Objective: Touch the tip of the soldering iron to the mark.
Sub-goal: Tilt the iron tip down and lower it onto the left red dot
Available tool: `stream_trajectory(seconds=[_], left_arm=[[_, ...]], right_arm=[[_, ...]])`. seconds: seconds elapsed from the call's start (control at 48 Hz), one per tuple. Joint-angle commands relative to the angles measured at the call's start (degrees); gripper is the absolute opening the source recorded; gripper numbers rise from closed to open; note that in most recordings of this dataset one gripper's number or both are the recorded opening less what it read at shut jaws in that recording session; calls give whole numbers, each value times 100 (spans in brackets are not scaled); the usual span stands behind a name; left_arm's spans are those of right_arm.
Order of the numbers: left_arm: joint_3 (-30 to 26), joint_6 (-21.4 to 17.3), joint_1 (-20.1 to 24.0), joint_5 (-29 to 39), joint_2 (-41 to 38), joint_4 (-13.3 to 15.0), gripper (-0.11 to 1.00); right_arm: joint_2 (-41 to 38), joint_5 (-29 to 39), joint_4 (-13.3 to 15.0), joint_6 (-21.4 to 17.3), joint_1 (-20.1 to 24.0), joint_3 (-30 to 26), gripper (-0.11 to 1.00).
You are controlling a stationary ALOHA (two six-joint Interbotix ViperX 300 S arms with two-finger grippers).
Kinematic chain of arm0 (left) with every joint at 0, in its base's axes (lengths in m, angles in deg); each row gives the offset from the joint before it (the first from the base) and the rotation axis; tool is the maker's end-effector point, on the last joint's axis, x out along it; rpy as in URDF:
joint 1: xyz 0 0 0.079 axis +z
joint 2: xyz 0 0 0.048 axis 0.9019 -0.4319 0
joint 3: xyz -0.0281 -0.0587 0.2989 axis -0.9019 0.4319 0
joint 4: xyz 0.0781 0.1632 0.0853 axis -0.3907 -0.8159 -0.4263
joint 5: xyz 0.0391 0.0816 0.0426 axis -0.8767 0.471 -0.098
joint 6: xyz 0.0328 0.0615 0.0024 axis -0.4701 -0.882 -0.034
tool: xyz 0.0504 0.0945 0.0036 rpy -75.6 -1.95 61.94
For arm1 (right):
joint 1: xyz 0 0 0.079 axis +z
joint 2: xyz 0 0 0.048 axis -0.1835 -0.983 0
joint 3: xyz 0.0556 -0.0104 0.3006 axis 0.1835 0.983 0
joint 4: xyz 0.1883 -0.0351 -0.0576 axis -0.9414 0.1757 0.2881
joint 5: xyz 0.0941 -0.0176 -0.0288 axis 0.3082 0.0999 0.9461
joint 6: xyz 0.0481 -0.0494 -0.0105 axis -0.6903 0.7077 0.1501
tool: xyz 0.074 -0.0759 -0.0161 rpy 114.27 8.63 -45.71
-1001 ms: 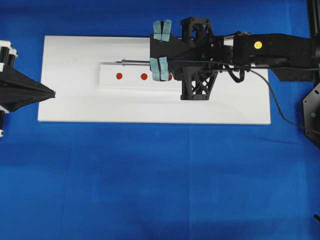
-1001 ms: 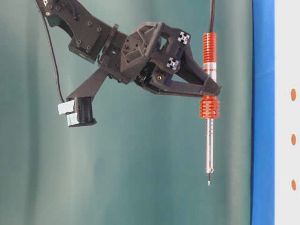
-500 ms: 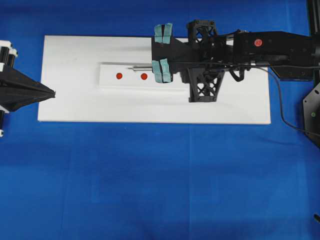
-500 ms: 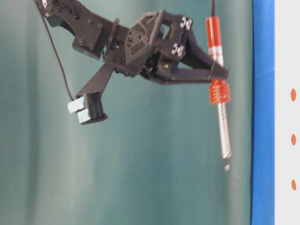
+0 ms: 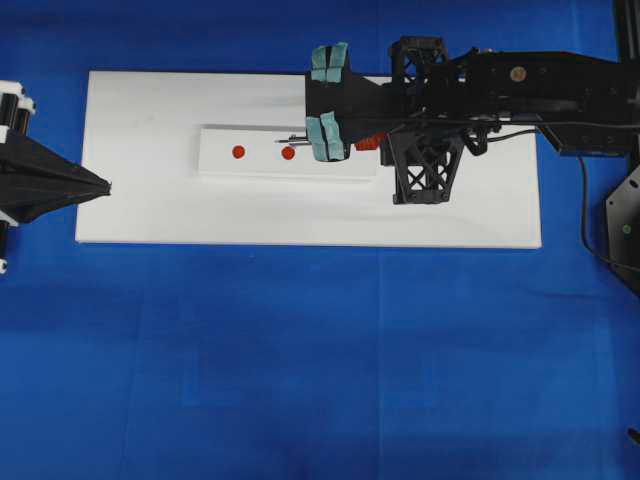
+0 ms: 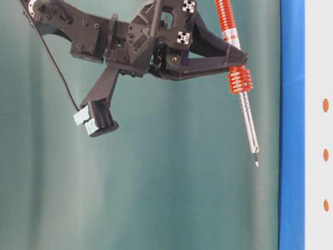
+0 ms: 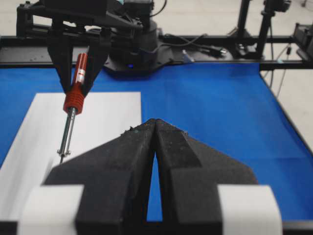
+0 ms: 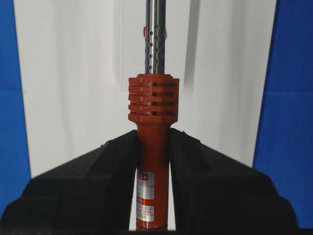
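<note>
Table-level exterior view: right tool (image 6: pixel 237 56) clamped on the soldering iron (image 6: pixel 235 67) at its orange-red handle, held in the air. Change: the iron, hanging vertical a second ago, now slants, the tip (image 6: pixel 256 163) swung toward the white board (image 5: pixel 150 200) but apart from it. Judgement: approach under way, contact not yet made. Overhead, the shaft end lies just beside a red mark (image 5: pixel 288 153). Left tool (image 7: pixel 155 161): pads together, empty, idle at the counter's (image 5: pixel 300 380) left. Count: one iron, one board, one raised strip (image 5: pixel 215 160), two marks visible overhead, three visible at table level.
</note>
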Motion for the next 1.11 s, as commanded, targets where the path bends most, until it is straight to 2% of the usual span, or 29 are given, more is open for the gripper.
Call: stream_trajectory(seconds=[0.0,0.709,1.084], left_arm=[[-62,-18,-9,-62,-44,-18,0],[-62,-18,-18,-62,-35,-18,0],[-62,-18,-9,-62,-35,-18,0]], right_arm=[[114,9,-18,0,18,-149,7],[62,-79,-18,-9,18,-149,7],[-501,-369,-9,-9,-18,-343,7]])
